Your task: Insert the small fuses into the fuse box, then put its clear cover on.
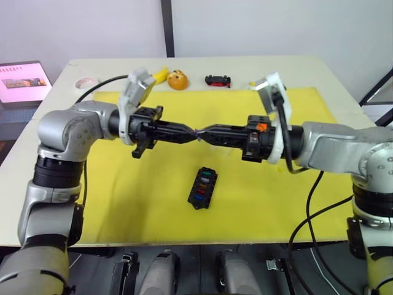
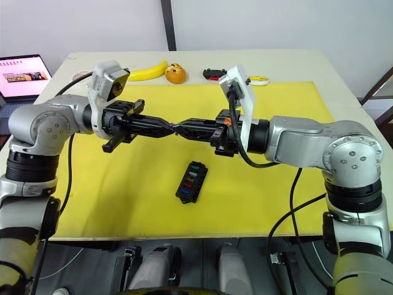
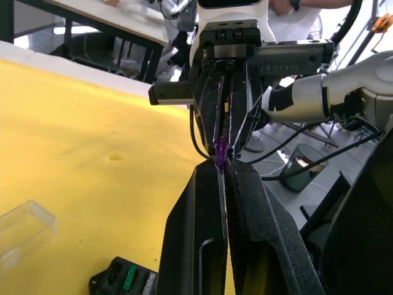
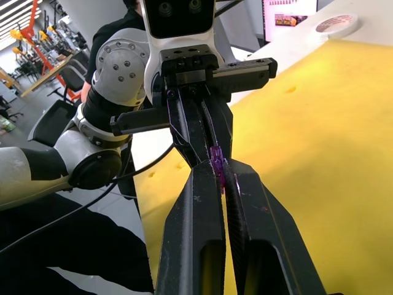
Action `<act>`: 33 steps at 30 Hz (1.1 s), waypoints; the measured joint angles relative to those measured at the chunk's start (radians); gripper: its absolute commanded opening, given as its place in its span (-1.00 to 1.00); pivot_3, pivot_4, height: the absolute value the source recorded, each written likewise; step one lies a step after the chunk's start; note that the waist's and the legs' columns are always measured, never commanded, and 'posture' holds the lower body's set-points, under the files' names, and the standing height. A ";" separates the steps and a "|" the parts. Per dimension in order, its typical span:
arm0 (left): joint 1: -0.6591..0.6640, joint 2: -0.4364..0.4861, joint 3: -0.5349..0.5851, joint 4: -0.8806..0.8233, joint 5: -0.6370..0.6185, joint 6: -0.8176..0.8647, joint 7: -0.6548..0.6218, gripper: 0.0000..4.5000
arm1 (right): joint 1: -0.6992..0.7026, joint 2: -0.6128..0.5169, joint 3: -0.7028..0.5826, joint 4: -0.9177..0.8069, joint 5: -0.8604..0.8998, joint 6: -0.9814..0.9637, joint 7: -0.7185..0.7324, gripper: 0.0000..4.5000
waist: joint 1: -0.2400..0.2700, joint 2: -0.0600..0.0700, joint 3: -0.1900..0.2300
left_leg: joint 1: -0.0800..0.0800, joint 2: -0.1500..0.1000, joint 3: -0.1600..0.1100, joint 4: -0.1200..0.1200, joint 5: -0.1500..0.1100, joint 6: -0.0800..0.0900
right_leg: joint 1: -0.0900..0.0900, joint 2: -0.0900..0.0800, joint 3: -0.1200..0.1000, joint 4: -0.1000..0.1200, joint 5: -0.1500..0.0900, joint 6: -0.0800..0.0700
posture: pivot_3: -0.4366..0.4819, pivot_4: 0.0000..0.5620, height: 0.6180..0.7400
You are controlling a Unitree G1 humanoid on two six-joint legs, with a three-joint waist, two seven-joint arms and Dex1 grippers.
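Currently pinched at once by left gripper (image 1: 194, 133) and right gripper (image 1: 201, 133), tip to tip and both clenched on it: purple fuse (image 3: 220, 150), held above fuse box (image 1: 202, 187), box lying nearer the robot, midway between both arms.

Left gripper (image 1: 195, 132), right gripper (image 1: 202, 133), tip-to-tip, both clamped

Bright, even overhead light in both head views. Arms cast soft, faint shadows on the yellow mat (image 1: 153, 203); no hard glare. Laptop screen (image 1: 23, 83) glows pink, washed out. Left wrist view: background overexposed, fingers (image 3: 202, 246) at the near edge soft. Right wrist view: background hall blurred, tape roll (image 4: 334, 24) bleached near white.
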 measured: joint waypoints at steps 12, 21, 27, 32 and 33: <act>0.154 0.174 -0.155 0.016 0.258 -0.273 -0.095 0.98 | 0.164 -0.168 0.258 -0.123 -0.730 -0.242 0.465 -1.00 | 0.003 0.000 0.001 | -0.001 0.002 0.001 0.000 -0.001 0.001 | -0.001 0.005 0.002 -0.001 0.000 0.000 | -0.05 -0.47 1.00; 0.218 0.152 -0.157 0.007 0.355 -0.454 -0.078 0.98 | 0.218 -0.053 0.326 0.002 -1.043 -0.438 0.640 -1.00 | 0.002 -0.001 0.001 | -0.001 0.003 0.001 0.000 -0.001 0.001 | -0.001 0.005 0.002 -0.001 0.000 0.000 | -0.05 -0.47 1.00; 0.251 0.143 -0.157 -0.023 0.372 -0.487 -0.063 0.98 | 0.227 -0.019 0.329 0.043 -1.132 -0.464 0.691 -1.00 | 0.002 -0.001 0.001 | -0.001 0.003 0.000 0.001 -0.001 0.001 | -0.001 0.005 0.002 -0.001 0.000 0.000 | -0.05 -0.47 1.00; 0.266 0.134 -0.158 -0.045 0.379 -0.490 -0.054 0.98 | 0.234 0.010 0.329 0.078 -1.180 -0.470 0.719 -1.00 | 0.002 -0.001 0.001 | -0.001 0.003 0.000 0.001 -0.001 0.001 | -0.001 0.005 0.002 0.000 0.000 0.000 | -0.05 -0.47 1.00; 0.266 0.133 -0.158 -0.045 0.381 -0.490 -0.052 0.98 | 0.234 0.017 0.329 0.084 -1.186 -0.470 0.724 -1.00 | 0.001 -0.001 0.001 | -0.001 0.003 0.000 0.001 -0.001 0.001 | -0.001 0.005 0.002 0.000 0.000 0.000 | -0.05 -0.47 1.00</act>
